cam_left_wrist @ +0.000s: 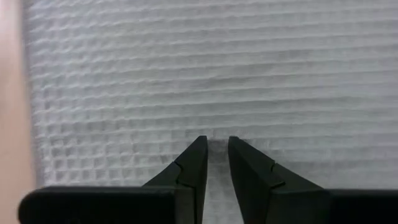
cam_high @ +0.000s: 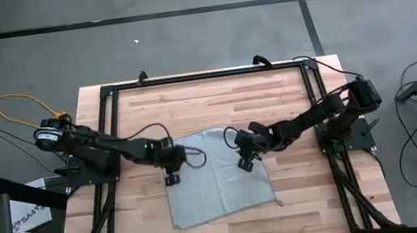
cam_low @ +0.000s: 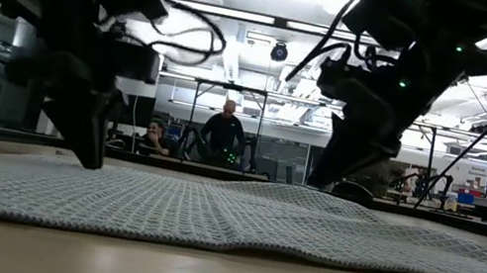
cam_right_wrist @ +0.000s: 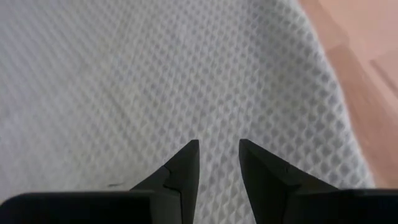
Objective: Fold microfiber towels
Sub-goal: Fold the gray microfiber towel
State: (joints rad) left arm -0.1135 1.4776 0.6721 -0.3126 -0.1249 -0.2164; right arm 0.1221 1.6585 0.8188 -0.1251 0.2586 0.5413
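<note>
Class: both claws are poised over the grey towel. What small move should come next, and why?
Probably close both claws on the cloth. The left claw and right claw stand slightly open, tips at the towel well in from its far edge, with no fabric pinched yet.

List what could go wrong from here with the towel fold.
1. Both tools, left tool and right tool, sit over the towel with narrow gaps between their tips; a pinch may catch too little cloth and slip.
2. The towel already lies skewed on the table, with a raised ripple near the right tool, so a fold could come out uneven.
</note>
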